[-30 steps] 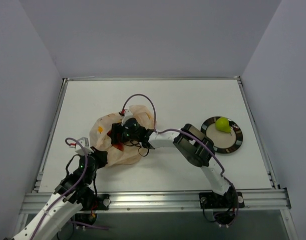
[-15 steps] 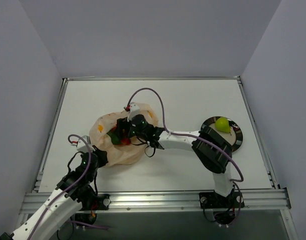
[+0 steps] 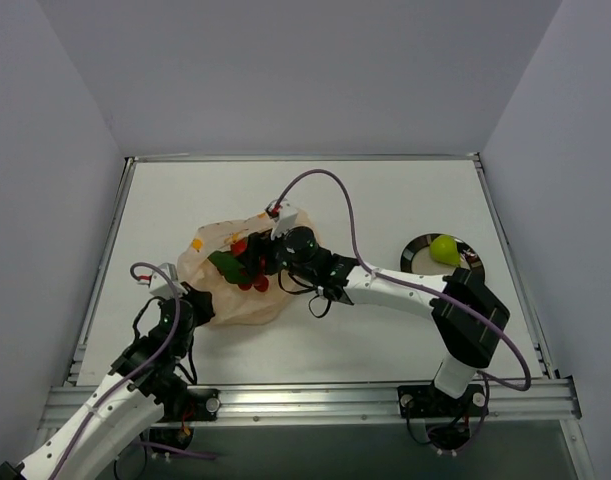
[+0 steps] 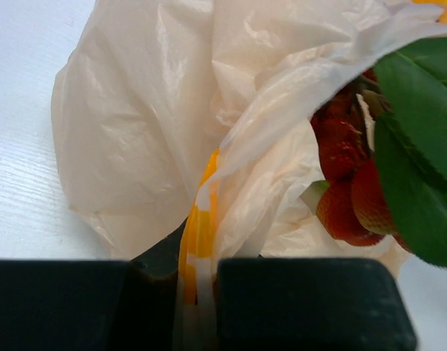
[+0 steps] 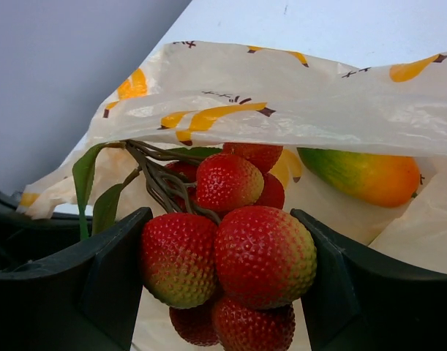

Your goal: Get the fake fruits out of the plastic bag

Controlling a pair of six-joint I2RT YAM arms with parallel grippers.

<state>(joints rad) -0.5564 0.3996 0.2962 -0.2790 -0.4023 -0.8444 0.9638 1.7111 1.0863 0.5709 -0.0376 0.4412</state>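
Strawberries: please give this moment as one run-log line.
left gripper: shut on bag | right gripper: shut on strawberries | pear: on plate

The peach bag (image 5: 296,110) bears orange marks (image 5: 208,115); the fruit cluster (image 5: 263,256) is red, its leaves (image 4: 421,168) green.

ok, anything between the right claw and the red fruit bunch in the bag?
Nothing visible. The red fruit bunch sits directly between the fingers of the right claw, at the mouth of the plastic bag. The film drapes above the bunch, not in between. It is clamped.
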